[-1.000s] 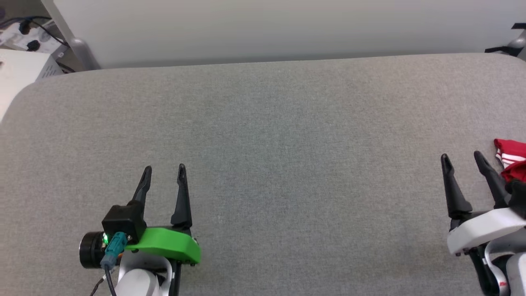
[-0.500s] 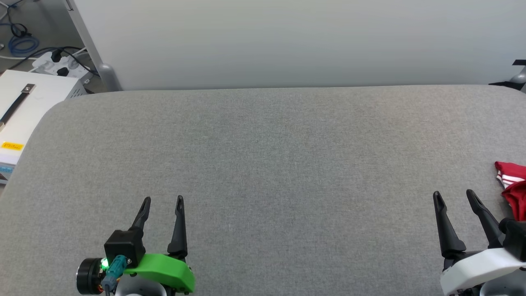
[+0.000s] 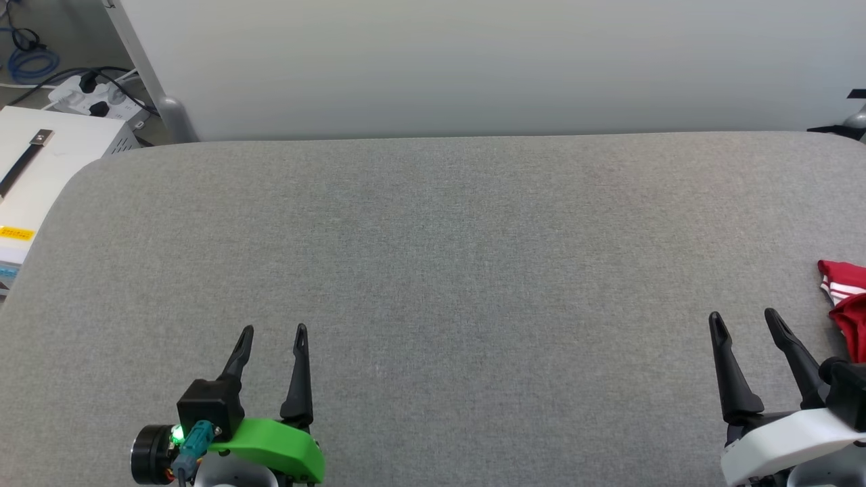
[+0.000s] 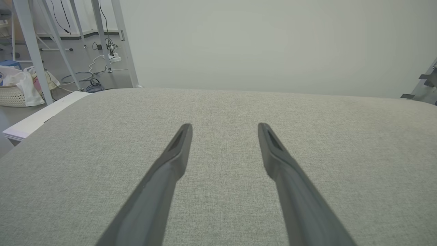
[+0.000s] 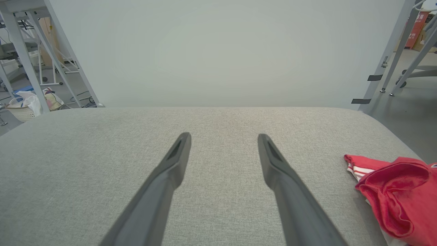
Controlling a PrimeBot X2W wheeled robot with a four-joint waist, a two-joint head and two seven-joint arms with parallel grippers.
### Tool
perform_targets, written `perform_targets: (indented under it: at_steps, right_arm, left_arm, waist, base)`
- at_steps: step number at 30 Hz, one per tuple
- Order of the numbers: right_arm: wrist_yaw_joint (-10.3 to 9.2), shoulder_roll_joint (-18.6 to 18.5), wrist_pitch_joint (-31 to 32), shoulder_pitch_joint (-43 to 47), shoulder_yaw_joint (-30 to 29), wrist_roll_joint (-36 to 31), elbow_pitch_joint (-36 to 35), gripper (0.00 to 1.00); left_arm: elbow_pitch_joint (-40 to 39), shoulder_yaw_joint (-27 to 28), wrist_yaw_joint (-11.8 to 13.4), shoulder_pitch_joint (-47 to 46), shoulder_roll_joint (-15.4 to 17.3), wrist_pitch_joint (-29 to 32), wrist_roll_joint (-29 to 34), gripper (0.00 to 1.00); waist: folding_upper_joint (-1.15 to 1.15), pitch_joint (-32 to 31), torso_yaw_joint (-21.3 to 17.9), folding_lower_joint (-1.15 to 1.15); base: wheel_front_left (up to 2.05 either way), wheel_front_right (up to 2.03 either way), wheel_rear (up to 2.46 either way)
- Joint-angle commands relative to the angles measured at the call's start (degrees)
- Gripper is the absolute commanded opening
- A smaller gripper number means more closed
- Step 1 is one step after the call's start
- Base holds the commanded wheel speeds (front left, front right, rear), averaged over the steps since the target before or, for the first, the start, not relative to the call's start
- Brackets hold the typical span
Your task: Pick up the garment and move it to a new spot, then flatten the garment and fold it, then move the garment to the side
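My left gripper (image 3: 274, 329), two long dark fingers on a green-shelled wrist, has its fingers spread wide with nothing between them. My right gripper (image 3: 743, 316), on the white wrist, is spread the same way and is just as empty. Both are out over the near part of the grey woven-fabric table top (image 3: 433, 237), with their fingers pointing away from me.

The red jersey T-shirt with a red-and-white striped sleeve (image 3: 844, 297) lies on the table at its right side. It is just outboard of my right gripper's outer finger, near it but not touching. My left gripper is well apart from it, with most of the table's width between them.

In the right wrist view the shirt (image 5: 396, 191) sits to the right of my fingers. The striped sleeve end is at the far tip and a rumpled red fold bulges nearer to me, so the part I can see runs roughly alongside the fingers, not across them (the rest is cut off at the picture's edge).

That leaves me unsure. A shirt at the side could be a heap waiting to be lifted or one already set aside, though the part I can see looks bunched, not neatly folded. Either way, I judge any reach for it belongs to my right arm, swinging outward to the right.
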Motion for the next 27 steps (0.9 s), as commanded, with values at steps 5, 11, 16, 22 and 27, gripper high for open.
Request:
perform_targets:
  at_steps: [5,11,16,22,27]
  right_arm:
    - [-0.04,-0.04,0.06,-0.17,0.26,-0.3,-0.02,1.0]
    - [-0.04,-0.23,-0.27,-0.3,0.56,0.18,0.96,1.0]
    - [0.0,-0.01,-0.02,-0.02,0.54,0.18,0.97,0.0]
    - [0.0,0.16,-0.11,-0.4,0.65,-0.4,1.54,0.0]
    - [0.0,0.3,-0.18,-0.73,0.75,-0.9,2.03,0.0]
  left_arm:
    - [0.44,0.1,-0.58,-0.68,-0.45,-0.33,0.67,1.0]
    - [0.69,-0.15,-0.66,-1.0,-0.56,-0.34,0.78,1.0]
    - [0.65,-0.14,-0.49,-0.11,-0.59,0.12,0.01,0.0]
    - [0.33,0.72,-0.97,-0.07,-1.16,0.81,1.08,0.0]
    - [0.06,1.46,-1.39,-0.03,-1.65,1.39,2.0,0.0]
  waist:
    - [0.0,-0.12,0.09,0.0]
    - [0.0,-0.19,0.22,0.0]
    - [0.0,-0.18,0.25,0.0]
    - [0.0,-0.28,0.26,0.0]
    - [0.0,-0.37,0.26,0.0]
  base:
    - [0.0,0.0,0.0]
    - [0.0,0.0,0.0]
    - [0.0,0.0,0.0]
    - [0.0,0.0,0.0]
    - [0.0,0.0,0.0]
